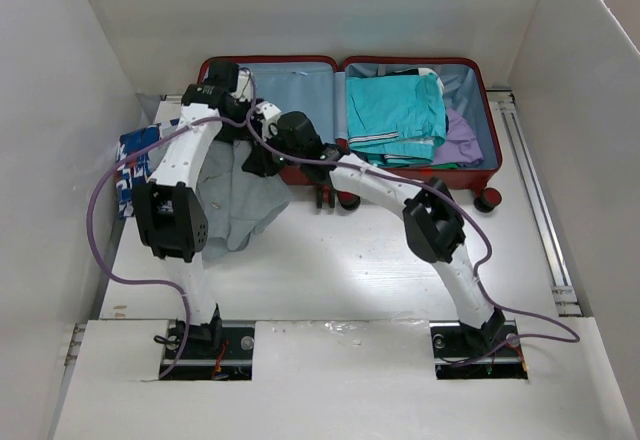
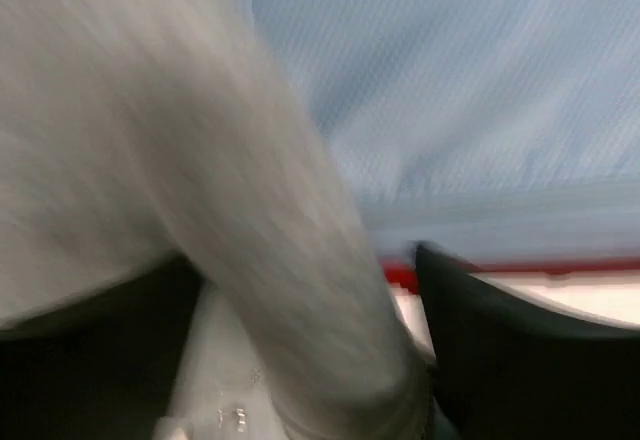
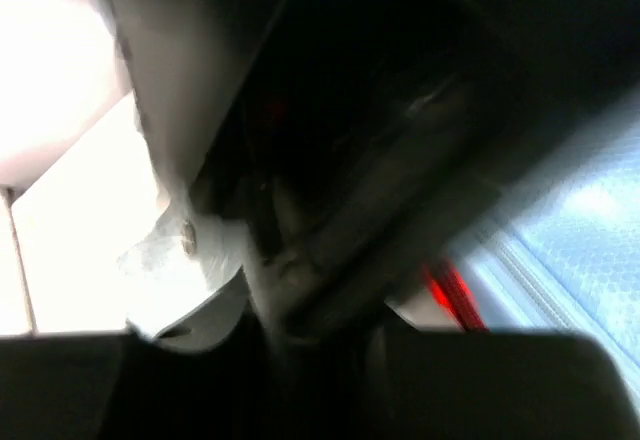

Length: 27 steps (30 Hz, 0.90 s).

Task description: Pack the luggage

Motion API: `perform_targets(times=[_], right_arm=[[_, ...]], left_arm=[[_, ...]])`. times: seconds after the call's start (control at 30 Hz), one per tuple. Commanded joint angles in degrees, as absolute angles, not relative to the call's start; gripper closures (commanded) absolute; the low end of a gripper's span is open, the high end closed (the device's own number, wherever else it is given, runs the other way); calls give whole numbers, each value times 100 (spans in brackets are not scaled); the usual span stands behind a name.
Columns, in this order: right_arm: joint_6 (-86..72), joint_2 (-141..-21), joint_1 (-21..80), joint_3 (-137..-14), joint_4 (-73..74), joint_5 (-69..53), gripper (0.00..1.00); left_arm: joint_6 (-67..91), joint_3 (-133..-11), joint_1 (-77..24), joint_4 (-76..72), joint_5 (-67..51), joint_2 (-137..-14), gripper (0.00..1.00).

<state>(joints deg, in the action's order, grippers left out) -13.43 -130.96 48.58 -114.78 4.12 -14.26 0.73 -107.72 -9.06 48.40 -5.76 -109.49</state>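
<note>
The luggage [image 1: 300,85] lies open at the back of the table, its left half showing bare pale blue lining [image 2: 450,80]. A grey garment [image 1: 240,205] hangs over the front red rim [image 2: 400,275] onto the table. My left gripper [image 1: 248,122] is over that left half. In the blurred left wrist view the grey garment [image 2: 200,160] fills the gap between its dark fingers [image 2: 500,360]. My right gripper [image 1: 263,160] sits just right of it at the rim, against the same cloth [image 3: 170,90]. That view is dark, so its jaws are hard to read.
Folded teal clothes [image 1: 395,110] and a purple item [image 1: 460,140] fill the suitcase's right half. A blue-and-white patterned piece [image 1: 130,165] lies at the table's left edge. Black wheels [image 1: 488,200] stick out in front. A metal rail [image 1: 530,180] runs along the right, and white walls enclose the table.
</note>
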Motion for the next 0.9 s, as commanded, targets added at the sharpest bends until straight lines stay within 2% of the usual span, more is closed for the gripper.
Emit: perform_targets(times=[0.0, 0.03, 0.13, 0.33, 0.6, 0.87], right_arm=[[-1512, -13079, 4659, -11241, 545, -1906, 100], [-1512, -13009, 4606, -11241, 545, -2029, 100], [-1512, -12824, 4439, -11127, 545, -2268, 100], [-1512, -12753, 3974, -11529, 623, -2935, 100], [-1354, -12752, 2902, -12770, 1467, -3384, 100], [-967, -12963, 1267, -12920, 1951, -3384, 100]], left_arm=[[-43, -11486, -1047, 2996, -1195, -11021, 3], [-44, -11757, -985, 3049, -1195, -11021, 0], [8, -12163, -634, 3261, -1195, -10934, 0], [-78, -12033, 288, 3243, -1424, -10083, 0], [-632, -10627, 1107, 3243, -1424, -9150, 0], [-905, -9379, 1521, 3076, -1310, -8798, 0]])
